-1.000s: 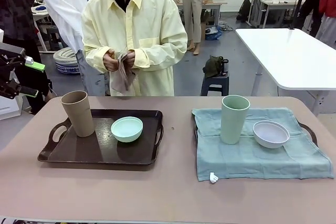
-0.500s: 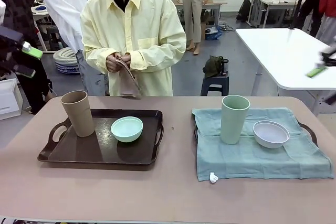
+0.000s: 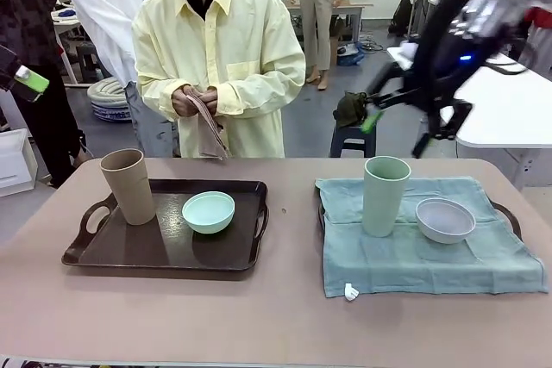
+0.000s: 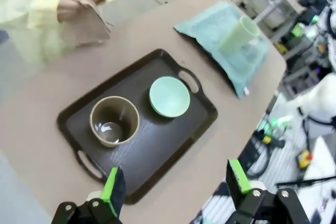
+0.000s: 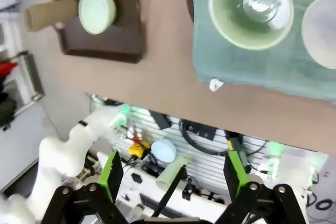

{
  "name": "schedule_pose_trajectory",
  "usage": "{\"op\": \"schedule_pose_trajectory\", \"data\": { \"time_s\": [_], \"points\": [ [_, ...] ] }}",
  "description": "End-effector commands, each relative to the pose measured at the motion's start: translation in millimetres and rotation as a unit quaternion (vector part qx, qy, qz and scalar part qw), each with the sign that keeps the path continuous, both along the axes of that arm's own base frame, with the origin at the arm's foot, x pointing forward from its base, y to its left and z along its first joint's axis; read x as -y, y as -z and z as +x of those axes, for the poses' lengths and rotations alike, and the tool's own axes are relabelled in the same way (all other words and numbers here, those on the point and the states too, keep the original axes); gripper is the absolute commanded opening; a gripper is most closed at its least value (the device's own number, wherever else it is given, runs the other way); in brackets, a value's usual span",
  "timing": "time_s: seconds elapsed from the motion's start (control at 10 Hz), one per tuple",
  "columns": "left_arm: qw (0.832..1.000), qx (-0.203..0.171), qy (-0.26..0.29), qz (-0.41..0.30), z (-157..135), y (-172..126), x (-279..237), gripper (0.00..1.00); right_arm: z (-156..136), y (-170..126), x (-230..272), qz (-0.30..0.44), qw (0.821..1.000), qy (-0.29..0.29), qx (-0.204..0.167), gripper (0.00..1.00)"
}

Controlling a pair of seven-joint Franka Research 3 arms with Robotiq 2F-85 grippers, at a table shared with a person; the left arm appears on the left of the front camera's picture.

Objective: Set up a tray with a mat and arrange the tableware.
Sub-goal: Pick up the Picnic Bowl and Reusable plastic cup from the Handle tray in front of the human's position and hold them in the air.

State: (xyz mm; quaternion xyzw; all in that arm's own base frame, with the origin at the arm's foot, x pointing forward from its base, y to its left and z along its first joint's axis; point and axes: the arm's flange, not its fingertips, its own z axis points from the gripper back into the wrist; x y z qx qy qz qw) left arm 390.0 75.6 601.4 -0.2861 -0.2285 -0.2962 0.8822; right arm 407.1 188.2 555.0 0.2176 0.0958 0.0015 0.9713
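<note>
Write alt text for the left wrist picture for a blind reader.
Seen from above, a dark tray holds a tan cup and a mint bowl, with the robot's open fingers in the foreground. Beyond, a green cup stands on a teal cloth; a person holds a brown cloth.

Front view from the near side, looking across the counter (image 3: 285, 316) at the person (image 3: 220, 49), left wrist up high, angled down on the tray (image 4: 157, 148), right wrist high too, tilted down toward the mat (image 5: 247, 72), all three sharing tray and mat

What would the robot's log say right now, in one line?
left gripper: open, empty | right gripper: open, empty | person's hands: holding brown cloth
</note>
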Motion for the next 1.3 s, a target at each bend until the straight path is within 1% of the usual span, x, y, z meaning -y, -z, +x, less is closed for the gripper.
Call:
{"op": "schedule_pose_trajectory", "data": {
  "time_s": [0.0, 0.1, 0.2, 0.3, 0.4, 0.5, 0.6, 0.7, 1.0, 1.1, 1.2],
  "points": [
    [0.996, -0.001, 0.08, 0.028, 13, -1, -16, 1.0, 17, 5, -49, -0.087, 0.996, 0.008, 0.008, 1.0],
    [0.994, -0.006, 0.105, 0.041, 18, -5, 0, 1.0, 17, 13, -85, -0.115, 0.993, 0.011, 0.017, 1.0],
    [0.99, -0.016, 0.138, 0.035, 25, -2, 7, 1.0, 19, 19, -111, -0.133, 0.99, 0.017, 0.043, 1.0],
    [0.985, -0.028, 0.17, 0.023, 25, -1, -1, 1.0, 24, 24, -132, -0.146, 0.985, 0.039, 0.084, 1.0],
    [0.98, -0.035, 0.196, 0.009, 19, -3, -2, 1.0, 24, 25, -137, -0.144, 0.981, 0.054, 0.117, 1.0],
    [0.975, -0.041, 0.218, 0.008, 17, -6, -3, 1.0, 29, 27, -133, -0.132, 0.979, 0.067, 0.138, 1.0],
    [0.978, -0.038, 0.207, -0.006, 5, -18, 4, 1.0, 23, 22, -118, -0.099, 0.985, 0.048, 0.132, 1.0],
    [0.981, -0.038, 0.19, 0.006, 16, 3, 10, 1.0, 21, 25, -139, -0.127, 0.985, 0.039, 0.114, 1.0],
    [0.981, -0.038, 0.19, 0.006, 16, 3, 10, 1.0, 21, 25, -139, -0.127, 0.985, 0.039, 0.114, 1.0],
    [0.979, -0.044, 0.198, 0.004, 15, -1, 9, 1.0, 21, 25, -139, -0.127, 0.985, 0.039, 0.114, 1.0],
    [0.955, 0.065, 0.285, 0.051, 7, -4, 30, 1.0, 21, 25, -140, -0.123, 0.985, 0.038, 0.118, 1.0]
  ]
}}
